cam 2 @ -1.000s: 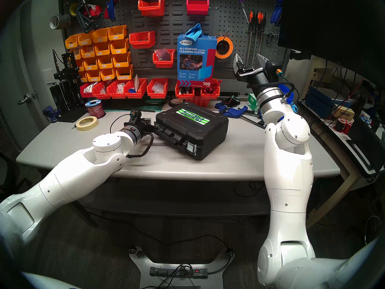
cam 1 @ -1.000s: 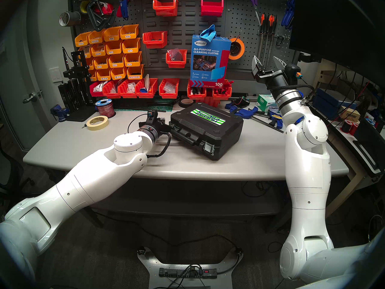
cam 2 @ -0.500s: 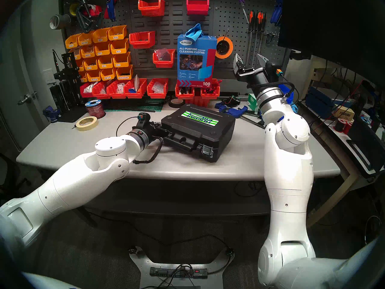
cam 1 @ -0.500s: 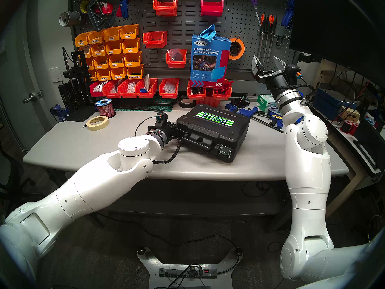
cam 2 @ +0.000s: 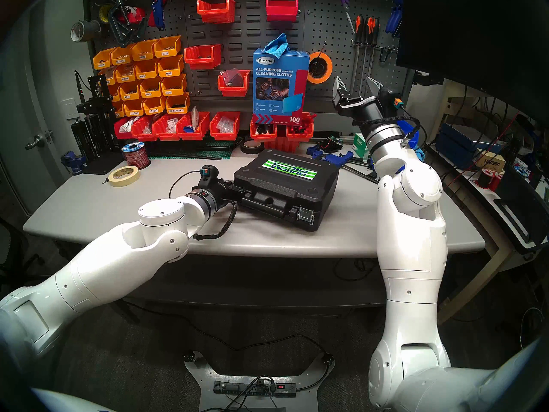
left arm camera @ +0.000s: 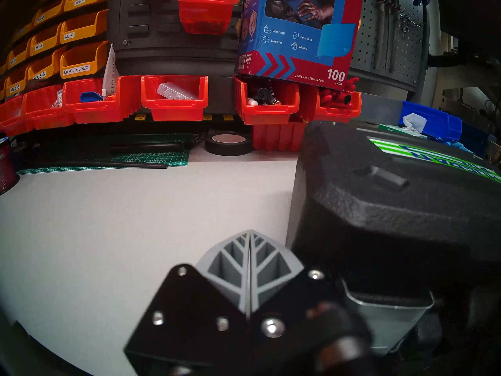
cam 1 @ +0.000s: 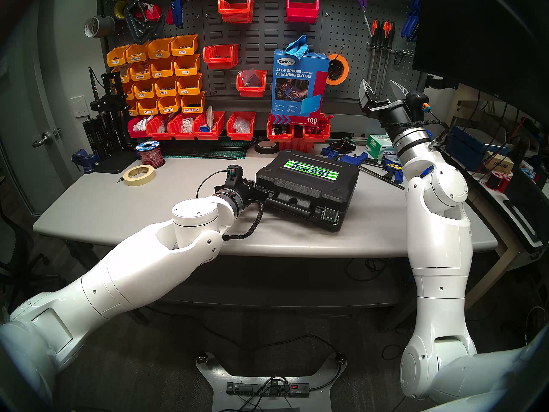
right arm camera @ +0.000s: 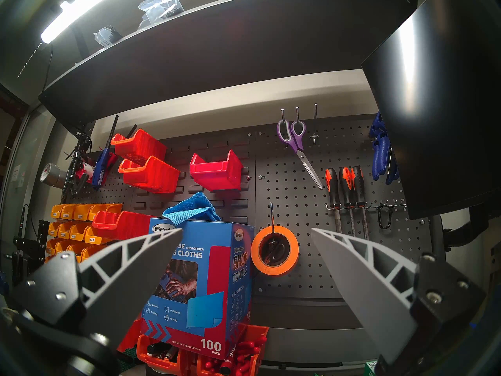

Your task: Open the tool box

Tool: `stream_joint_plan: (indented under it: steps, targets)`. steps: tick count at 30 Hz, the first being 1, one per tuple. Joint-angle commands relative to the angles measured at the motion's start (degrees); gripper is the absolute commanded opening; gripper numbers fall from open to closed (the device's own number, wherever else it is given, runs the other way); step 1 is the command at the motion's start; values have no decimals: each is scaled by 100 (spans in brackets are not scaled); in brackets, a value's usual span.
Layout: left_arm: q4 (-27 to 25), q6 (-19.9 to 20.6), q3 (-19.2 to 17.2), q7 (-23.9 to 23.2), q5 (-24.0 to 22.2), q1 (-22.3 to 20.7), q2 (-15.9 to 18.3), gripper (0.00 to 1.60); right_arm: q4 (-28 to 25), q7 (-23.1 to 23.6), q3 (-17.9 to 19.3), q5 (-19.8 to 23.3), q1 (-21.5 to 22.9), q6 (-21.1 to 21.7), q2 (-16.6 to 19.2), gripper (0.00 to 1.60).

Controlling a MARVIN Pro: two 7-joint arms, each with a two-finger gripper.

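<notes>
Tool box (cam 1: 309, 188) swung rightward, left pincer (left arm camera: 249, 235) shut beside it

On your grey surface (cam 1: 89, 200) you have a roll of masking tape (cam 1: 139, 175) at the left, a black tape roll (cam 1: 266, 147) near the back, and blue clamps (cam 1: 353, 158) at the right. A blue cleaning-cloth box (cam 1: 298, 84) stands on the red bins (cam 1: 297, 132) before the pegboard (cam 1: 344, 31).

Grey pegboard wall (cam 1: 341, 31), grey workbench (cam 1: 104, 200)
</notes>
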Motion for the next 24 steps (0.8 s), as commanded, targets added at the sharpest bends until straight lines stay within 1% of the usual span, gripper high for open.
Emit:
stream_joint_plan:
  steps: [1, 12, 16, 20, 24]
  targets:
    - [-246, -2, -4, 225, -142, -23, -352, 0, -83, 7, 10, 2, 16, -21, 11, 160]
    - [-436, 129, 64, 799, -507, -48, -902, 0, -80, -5, 0, 14, 16, -25, 25, 160]
    - [-518, 164, 118, 985, -581, -38, -1029, 0, -81, -10, -4, 18, 14, -27, 30, 160]
    - [-552, 195, 61, 1302, -790, -10, -1173, 0, -83, -14, -7, 23, 12, -28, 35, 160]
    - [-588, 175, 51, 1538, -898, 1, -1278, 0, -84, -19, -11, 27, 11, -29, 41, 160]
